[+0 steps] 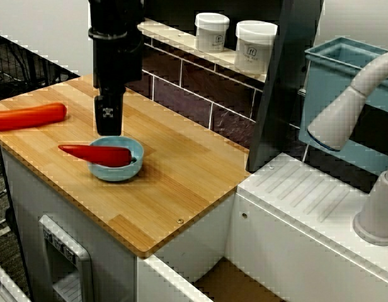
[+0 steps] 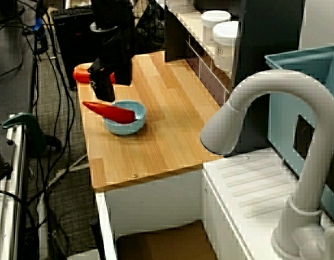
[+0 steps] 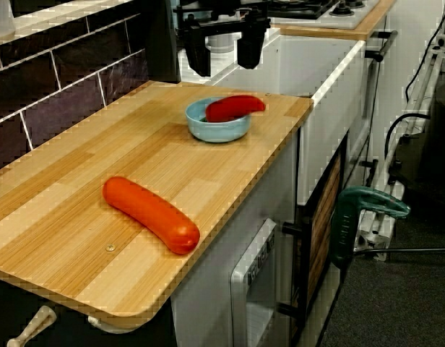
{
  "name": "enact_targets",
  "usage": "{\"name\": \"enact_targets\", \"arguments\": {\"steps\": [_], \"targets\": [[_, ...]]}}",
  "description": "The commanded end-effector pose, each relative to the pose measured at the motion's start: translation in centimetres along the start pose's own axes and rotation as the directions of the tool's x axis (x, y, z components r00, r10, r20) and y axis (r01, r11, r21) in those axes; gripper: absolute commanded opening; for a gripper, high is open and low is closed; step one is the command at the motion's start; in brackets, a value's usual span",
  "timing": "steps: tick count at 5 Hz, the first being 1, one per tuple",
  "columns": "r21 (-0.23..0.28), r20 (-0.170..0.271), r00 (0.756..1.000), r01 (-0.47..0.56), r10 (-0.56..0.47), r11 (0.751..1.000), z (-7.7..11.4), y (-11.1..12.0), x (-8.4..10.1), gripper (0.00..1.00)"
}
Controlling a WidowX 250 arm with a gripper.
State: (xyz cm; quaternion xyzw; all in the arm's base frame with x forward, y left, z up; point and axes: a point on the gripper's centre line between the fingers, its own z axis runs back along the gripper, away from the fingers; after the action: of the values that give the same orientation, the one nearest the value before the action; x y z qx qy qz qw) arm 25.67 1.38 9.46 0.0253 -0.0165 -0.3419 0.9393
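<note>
My black gripper (image 3: pixel 224 56) hangs open just above a light blue bowl (image 3: pixel 217 126), with nothing between its fingers (image 3: pixel 199 58). A red pepper (image 3: pixel 235 107) lies across the bowl, its tip sticking out over the rim. In the front view the gripper (image 1: pixel 109 126) stands over the bowl's (image 1: pixel 116 165) back edge, close to the pepper (image 1: pixel 96 153). The view from the sink side shows the gripper (image 2: pixel 103 89), bowl (image 2: pixel 125 122) and pepper (image 2: pixel 109 111) the same way. An orange sausage-shaped toy (image 3: pixel 150 213) lies apart on the wooden counter (image 3: pixel 78 246).
Two white jars (image 1: pixel 211 31) (image 1: pixel 254 45) stand on a ledge above the dark tiled wall (image 1: pixel 194 88). A dark post (image 1: pixel 279 82), white sink top (image 1: pixel 307 207), grey faucet (image 1: pixel 354 100) and blue rack (image 1: pixel 345 82) are at the right. Cables (image 2: pixel 53 81) lie on the floor.
</note>
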Motion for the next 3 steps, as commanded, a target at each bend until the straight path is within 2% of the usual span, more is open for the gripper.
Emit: {"name": "enact_targets", "arguments": {"steps": [1, 2, 3], "targets": [[0.092, 0.039, 0.972, -0.232, 0.23, 0.968, 1.0, 1.2, -0.4, 1.0], [0.115, 0.037, 0.943, -0.332, 0.33, 0.936, 1.1, 2.8, -1.1, 1.0], [0.128, 0.041, 0.895, -0.445, 0.444, 0.886, 0.6, 3.8, -1.9, 1.0]]}}
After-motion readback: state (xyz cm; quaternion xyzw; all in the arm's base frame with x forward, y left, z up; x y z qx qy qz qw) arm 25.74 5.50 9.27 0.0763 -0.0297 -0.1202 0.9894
